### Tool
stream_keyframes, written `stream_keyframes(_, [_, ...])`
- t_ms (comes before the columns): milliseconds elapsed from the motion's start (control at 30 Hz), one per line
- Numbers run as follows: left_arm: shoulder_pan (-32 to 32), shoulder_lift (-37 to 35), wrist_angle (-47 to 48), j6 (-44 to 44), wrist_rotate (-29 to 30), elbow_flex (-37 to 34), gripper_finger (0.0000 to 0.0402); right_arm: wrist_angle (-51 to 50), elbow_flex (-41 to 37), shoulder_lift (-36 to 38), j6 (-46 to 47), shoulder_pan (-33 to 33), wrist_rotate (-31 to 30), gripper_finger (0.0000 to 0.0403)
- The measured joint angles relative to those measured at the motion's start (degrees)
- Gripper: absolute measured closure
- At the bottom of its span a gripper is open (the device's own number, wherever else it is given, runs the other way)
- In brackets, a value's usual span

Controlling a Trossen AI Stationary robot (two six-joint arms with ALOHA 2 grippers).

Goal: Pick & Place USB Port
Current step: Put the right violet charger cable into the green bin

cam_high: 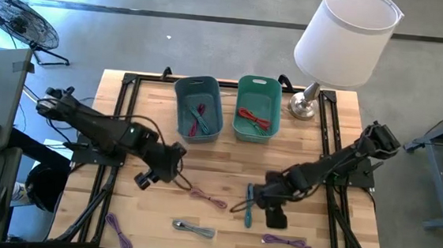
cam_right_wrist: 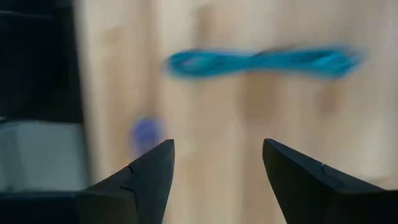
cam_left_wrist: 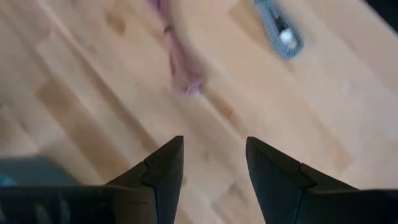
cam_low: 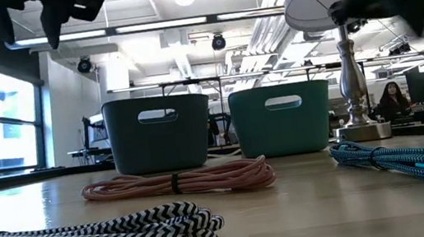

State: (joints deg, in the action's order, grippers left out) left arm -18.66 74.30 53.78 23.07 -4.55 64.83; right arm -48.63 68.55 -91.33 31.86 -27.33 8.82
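Cables: pink cable point(cam_high: 208, 197) and blue cable point(cam_high: 248, 203) lie mid-table on bare wood, both arms' fingers partly open, empty.

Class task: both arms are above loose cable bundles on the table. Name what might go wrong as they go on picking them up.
1. The left end effector is open beside the pink cable, not over it; closing here would likely miss.
2. The right end effector is open beside the blue cable; a loosely coiled bundle may snag or unravel when lifted.
3. The lamp stands next to the green bin, so the right arm might knock it.
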Motion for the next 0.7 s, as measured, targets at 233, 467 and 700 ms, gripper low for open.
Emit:
stream_keyframes(233, [-7.34, 0.00, -15.98, -5.07, 3.46, -5.72, 0.0232, 1.89, 0.00, 0.00, 14.92, -6.07, 8.61, 0.0167])
stream_keyframes(467, [-13.64, 0.00, -34.67, -8.59, 15.77, -11.87, 0.0232, 5.04, 0.00, -0.07, 18.83, -14.03, 3.71, 0.0167])
stream_keyframes(700, [-17.57, 0.00, -52.85, -8.40, 27.97, -16.81, 0.0232, 5.21, 0.02, -1.47, 14.34, -22.42, -9.66, 0.0167])
